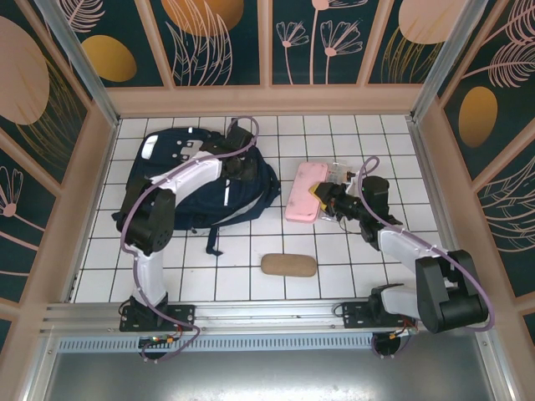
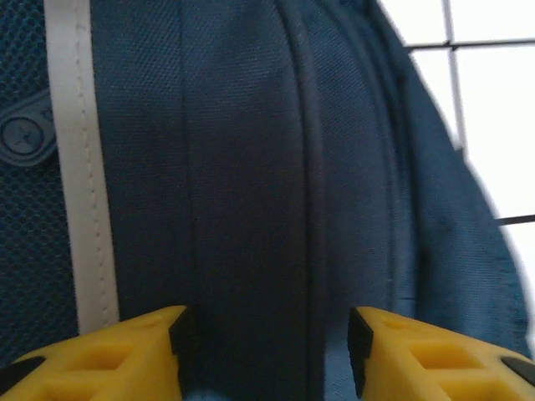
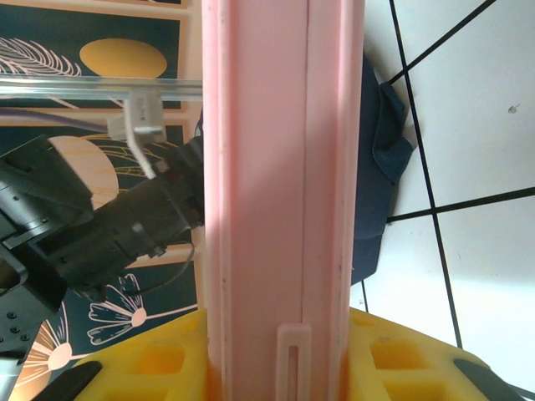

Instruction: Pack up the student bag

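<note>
At centre frame a pink case [image 3: 280, 192] is clamped in the right jaws for packing, while the left jaws are spread against the student bag [image 2: 251, 184], apparently to open it.

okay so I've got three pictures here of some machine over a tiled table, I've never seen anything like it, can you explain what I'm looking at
These are two robot arms bolted at the near edge of a white tiled table. The wide picture comes from a camera above and behind them. The other two come from small cameras on the wrists, so each shows its own yellow fingers.

The left gripper sits over the student bag, a navy backpack, its fingers standing apart on either side of a fabric ridge. The right gripper is closed on a pink case, held by its edge. A brown oblong pouch lies on the tiles in front.
</note>
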Motion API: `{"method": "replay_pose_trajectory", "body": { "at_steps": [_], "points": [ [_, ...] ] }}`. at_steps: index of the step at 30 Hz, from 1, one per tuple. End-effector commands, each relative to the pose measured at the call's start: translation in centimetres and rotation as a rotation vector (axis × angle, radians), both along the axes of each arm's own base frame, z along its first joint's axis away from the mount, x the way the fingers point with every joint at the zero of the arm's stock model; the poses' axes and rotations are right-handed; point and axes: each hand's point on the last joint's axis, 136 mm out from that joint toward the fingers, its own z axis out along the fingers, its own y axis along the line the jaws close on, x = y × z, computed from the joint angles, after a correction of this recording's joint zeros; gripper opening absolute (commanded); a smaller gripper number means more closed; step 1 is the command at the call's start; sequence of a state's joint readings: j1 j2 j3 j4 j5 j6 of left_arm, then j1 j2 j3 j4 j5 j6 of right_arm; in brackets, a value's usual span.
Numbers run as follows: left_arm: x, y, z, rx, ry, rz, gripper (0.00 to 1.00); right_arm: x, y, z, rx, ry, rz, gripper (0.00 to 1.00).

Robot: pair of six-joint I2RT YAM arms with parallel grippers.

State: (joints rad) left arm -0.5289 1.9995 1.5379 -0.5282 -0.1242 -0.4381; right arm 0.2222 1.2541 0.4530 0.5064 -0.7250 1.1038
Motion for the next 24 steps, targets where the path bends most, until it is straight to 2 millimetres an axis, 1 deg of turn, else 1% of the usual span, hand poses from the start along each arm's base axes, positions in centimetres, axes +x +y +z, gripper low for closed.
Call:
{"method": "replay_pose_trajectory", "body": {
  "at_steps": [1,2,3,5,7,8,9,12,15,18,21,24],
  "points": [
    [-0.4,1.6,-0.5,0.222,0.001,-0.039,0.46,1.0,0.1,1.8,0.005,-0.075,0.009,0.31],
    [-0.3,1.7,-0.6,0.255,-0.004,-0.042,0.45,1.1,0.1,1.8,0.005,-0.076,0.008,0.31],
    [-0.3,1.7,-0.8,0.277,-0.005,-0.047,0.4,1.1,0.1,1.8,0.005,-0.074,0.008,0.31],
    [-0.2,1.7,-0.9,0.316,-0.008,-0.052,0.21,1.2,0.1,1.7,0.005,-0.072,0.01,0.31],
    [0.0,1.7,-0.5,0.321,-0.016,-0.045,0.06,1.3,0.2,1.7,0.007,-0.073,0.013,0.31],
    [0.1,1.8,0.0,0.318,-0.028,-0.04,0.0,1.4,0.2,1.6,0.009,-0.072,0.016,0.31],
    [0.3,1.7,0.5,0.313,-0.038,-0.036,0.0,1.5,0.3,1.7,0.01,-0.073,0.017,0.31],
    [0.7,1.4,3.3,0.282,-0.087,-0.027,0.0,1.9,0.5,1.8,0.015,-0.076,0.026,0.31],
    [1.1,1.1,6.6,0.223,-0.138,-0.022,0.0,2.4,0.8,2.1,0.019,-0.086,0.036,0.31],
    [1.3,1.0,10.0,0.123,-0.176,-0.012,0.0,3.1,1.4,2.3,0.024,-0.092,0.049,0.31],
    [1.4,1.1,13.3,0.013,-0.208,-0.018,0.0,4.1,2.4,2.7,0.028,-0.103,0.07,0.31],
    [1.4,1.2,16.0,-0.09,-0.229,-0.043,0.0,5.2,4.0,2.9,0.026,-0.109,0.101,0.31]
  ]
}}
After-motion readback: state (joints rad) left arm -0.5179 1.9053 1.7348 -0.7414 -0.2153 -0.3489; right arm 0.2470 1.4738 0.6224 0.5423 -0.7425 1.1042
